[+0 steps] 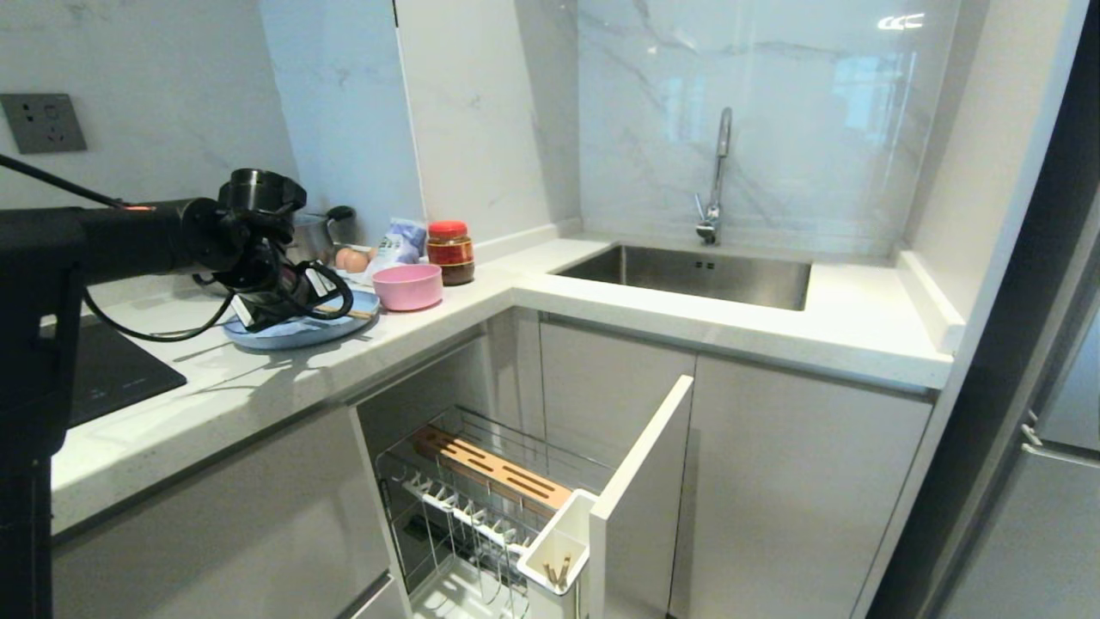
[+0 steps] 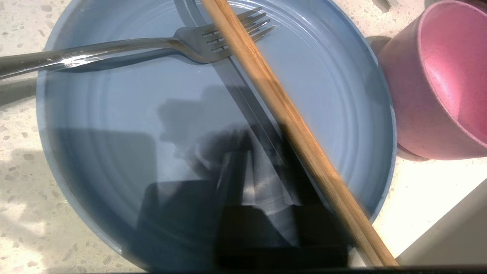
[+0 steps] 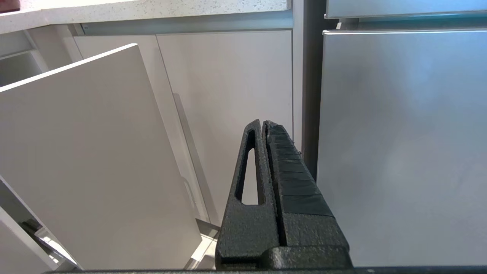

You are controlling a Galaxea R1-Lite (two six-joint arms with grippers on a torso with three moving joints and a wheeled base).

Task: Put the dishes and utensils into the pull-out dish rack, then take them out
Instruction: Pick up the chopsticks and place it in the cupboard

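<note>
Lowest and nearest, the right gripper [image 3: 264,127] hangs parked in front of the cabinet doors, its black fingers pressed together on nothing. Just beyond, the pull-out chrome wire dish rack [image 1: 481,507] stands drawn out. Its prongs hold no dishes, and its slotted wooden strip [image 1: 490,468] is bare. Some pale stick ends show in the white rectangular utensil cup [image 1: 537,550]; what they are I cannot tell.

On the speckled white counter [image 1: 258,378] above, the round light blue matte plate [image 2: 114,114] carries the slim silver metal fork [image 2: 114,49] and the pair of light wooden chopsticks [image 2: 289,118], crossed over the fork's tines. The left gripper [image 2: 239,163] hovers low over the plate, fingers closed beside the chopsticks; whether it pinches anything is unclear. The small matte pink bowl [image 2: 437,83] sits just beside the plate. By my judgement, loading has hardly begun.
</note>
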